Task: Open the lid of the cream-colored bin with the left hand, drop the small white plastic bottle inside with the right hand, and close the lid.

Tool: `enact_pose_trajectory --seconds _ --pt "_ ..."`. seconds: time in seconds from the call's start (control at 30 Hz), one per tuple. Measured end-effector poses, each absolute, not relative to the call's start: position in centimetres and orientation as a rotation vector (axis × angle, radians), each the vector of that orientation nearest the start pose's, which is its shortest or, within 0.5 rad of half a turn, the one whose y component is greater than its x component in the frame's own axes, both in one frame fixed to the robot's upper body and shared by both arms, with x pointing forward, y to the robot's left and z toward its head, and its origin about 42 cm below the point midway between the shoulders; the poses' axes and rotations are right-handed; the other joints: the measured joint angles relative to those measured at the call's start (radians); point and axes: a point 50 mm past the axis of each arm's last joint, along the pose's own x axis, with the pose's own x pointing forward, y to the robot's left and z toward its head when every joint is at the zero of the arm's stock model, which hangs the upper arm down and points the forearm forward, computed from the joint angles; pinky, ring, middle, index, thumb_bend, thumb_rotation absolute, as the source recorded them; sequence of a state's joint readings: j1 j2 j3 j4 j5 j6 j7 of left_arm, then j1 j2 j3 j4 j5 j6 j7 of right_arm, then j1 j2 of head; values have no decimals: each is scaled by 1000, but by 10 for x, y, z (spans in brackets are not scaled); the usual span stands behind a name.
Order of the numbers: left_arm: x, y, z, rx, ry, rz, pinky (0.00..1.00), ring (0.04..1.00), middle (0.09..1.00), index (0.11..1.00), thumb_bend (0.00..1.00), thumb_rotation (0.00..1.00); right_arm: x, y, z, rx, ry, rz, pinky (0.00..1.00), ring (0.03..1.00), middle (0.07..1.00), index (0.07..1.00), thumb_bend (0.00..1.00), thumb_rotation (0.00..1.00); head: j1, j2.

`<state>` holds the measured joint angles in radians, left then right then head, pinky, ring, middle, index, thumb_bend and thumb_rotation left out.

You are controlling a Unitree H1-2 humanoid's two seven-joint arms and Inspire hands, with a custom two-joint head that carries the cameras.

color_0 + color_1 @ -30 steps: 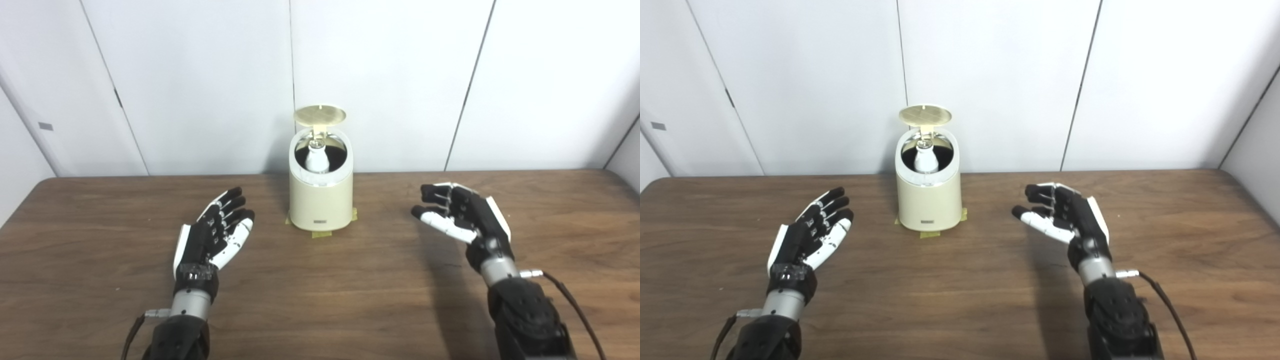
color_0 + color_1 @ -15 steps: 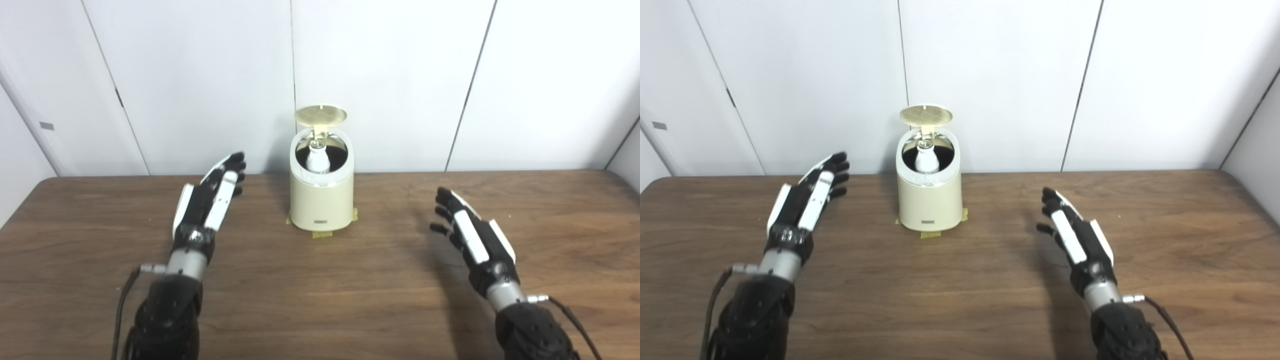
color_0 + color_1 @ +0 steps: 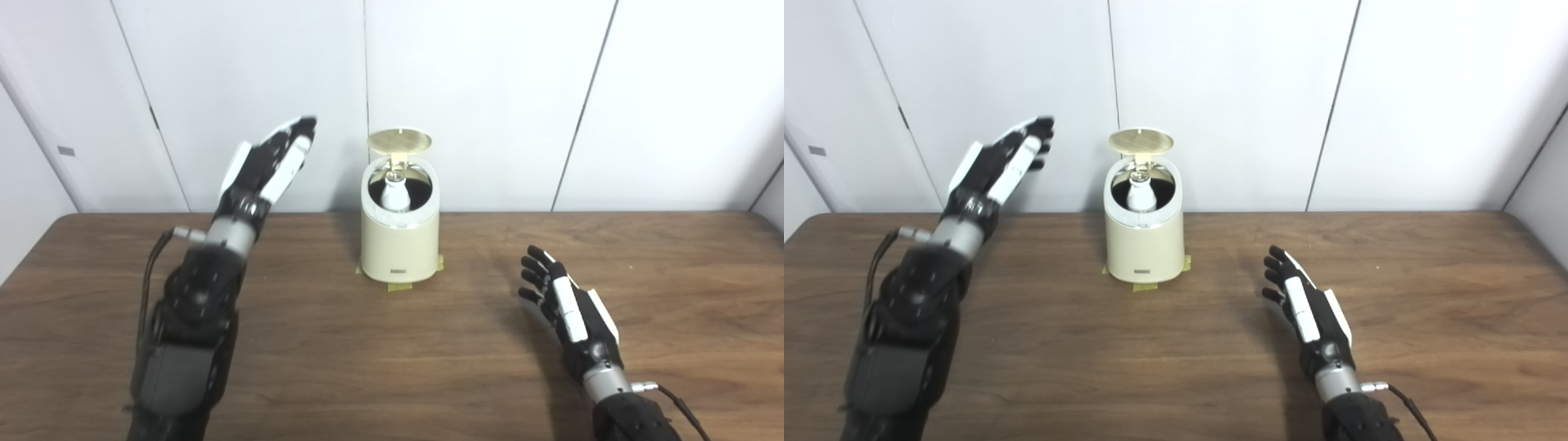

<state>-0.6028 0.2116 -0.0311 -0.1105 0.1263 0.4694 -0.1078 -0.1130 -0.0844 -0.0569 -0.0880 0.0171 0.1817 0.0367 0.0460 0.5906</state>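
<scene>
The cream-colored bin (image 3: 399,245) stands at the table's far middle on yellow tape. Its round lid (image 3: 399,141) is tipped up and back, so the mouth is uncovered. The small white plastic bottle (image 3: 393,195) stands upright inside the bin. My left hand (image 3: 267,164) is raised high to the left of the bin, about level with the lid, fingers stretched out and holding nothing. My right hand (image 3: 566,306) is low over the table to the right of the bin, open and empty.
The brown wooden table (image 3: 392,343) runs across the whole view. White wall panels (image 3: 490,92) stand close behind the bin. A cable (image 3: 680,407) trails from the right wrist.
My left hand has risen up to lid height beside the bin. My right hand has opened and drawn back toward the near edge. Lid and bottle are unchanged.
</scene>
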Motion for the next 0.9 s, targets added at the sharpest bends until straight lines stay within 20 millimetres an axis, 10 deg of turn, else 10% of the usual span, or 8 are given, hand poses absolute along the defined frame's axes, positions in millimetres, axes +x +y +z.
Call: enact_pose_trajectory --seconds 0.23,0.9 --pt "445 204 315 436 -195 -216 824 869 883 894 387 950 315 -242 137 -68 -9 -7 785 893 898 929 577 970 8 -5" --pt "477 166 337 695 -185 -349 814 855 829 838 402 896 315 -238 130 -43 -9 -22 767 883 897 943 561 971 14 -15"
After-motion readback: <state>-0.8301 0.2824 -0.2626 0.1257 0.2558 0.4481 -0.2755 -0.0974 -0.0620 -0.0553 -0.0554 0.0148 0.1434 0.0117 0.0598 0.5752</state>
